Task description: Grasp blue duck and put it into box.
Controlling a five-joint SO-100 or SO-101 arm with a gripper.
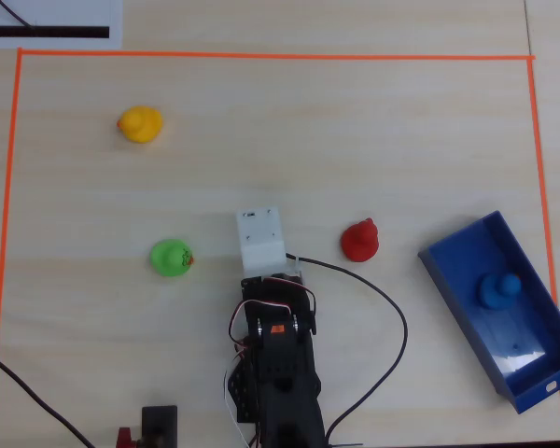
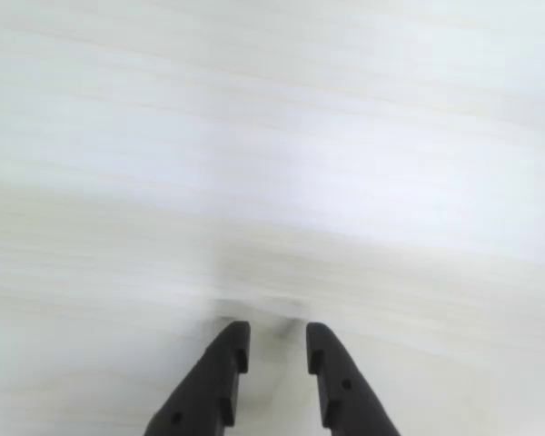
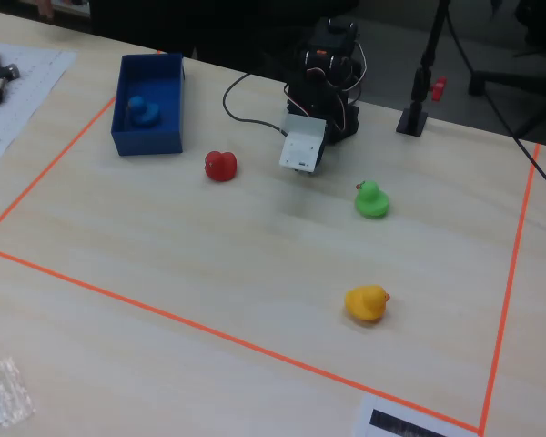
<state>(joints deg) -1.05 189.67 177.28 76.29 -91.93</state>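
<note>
— Overhead view first: we see the blue duck (image 1: 497, 289) lying inside the blue box (image 1: 448, 271), over at about four o'clock from the arm's white head. The fixed view agrees, with the blue duck (image 3: 143, 108) sitting well within the blue box (image 3: 148, 143).

— So by our reading the placing looks done. What of the fingers (image 2: 275, 350)?

— In the wrist view we see them parted by a narrow gap, nothing between them, only bare pale tabletop (image 2: 272, 136) beyond. They hold nothing.

— And around the arm?

— The red duck (image 1: 360, 240) sits near, at roughly three o'clock of the arm's head, apart from it. The green duck (image 1: 171, 258) lies at nine o'clock, a little farther off. The yellow duck (image 1: 140, 123) is well away at ten o'clock. A black cable (image 1: 392, 317) loops from the arm's right side toward the bottom edge.

— What might go wrong, then?

— We judge the red duck the nearest hazard: a sideways swing with the head low could knock it. The cable loop could also drag across the tabletop if the arm turns toward the box, and a nudge to the box wall might shift it, though the duck sits deep enough that we doubt it would tip out.
</note>
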